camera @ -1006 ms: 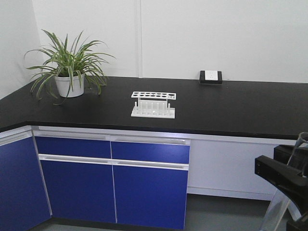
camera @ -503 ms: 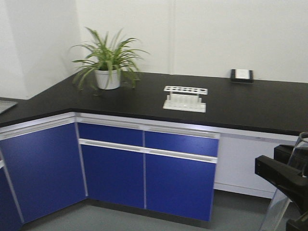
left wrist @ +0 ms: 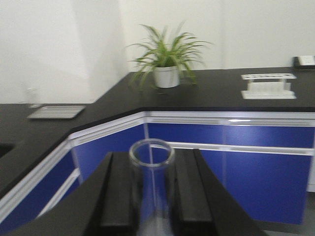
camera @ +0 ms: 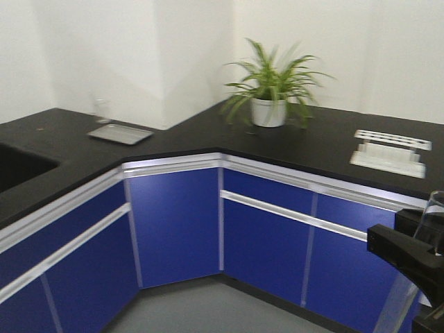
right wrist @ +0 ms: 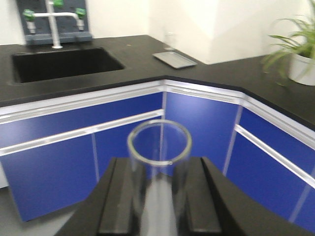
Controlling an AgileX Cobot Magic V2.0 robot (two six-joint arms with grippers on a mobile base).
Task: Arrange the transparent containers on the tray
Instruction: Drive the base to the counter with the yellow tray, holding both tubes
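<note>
Black fingers of the left gripper (left wrist: 151, 164) close against both sides of a clear glass container (left wrist: 151, 196), held upright, rim up. The right gripper (right wrist: 159, 169) clasps a second glass container (right wrist: 159, 196) the same way. Beyond them runs a black counter (camera: 326, 149) over blue cabinets (camera: 177, 222). Only the right wrist view shows the sink (right wrist: 64, 64) and taps (right wrist: 54, 19); only the left wrist view shows the wall socket (left wrist: 305, 60) beyond the white rack (left wrist: 268, 86). On the counter a potted plant (camera: 269, 104) and a flat grey tray (camera: 119, 133) sit well apart.
</note>
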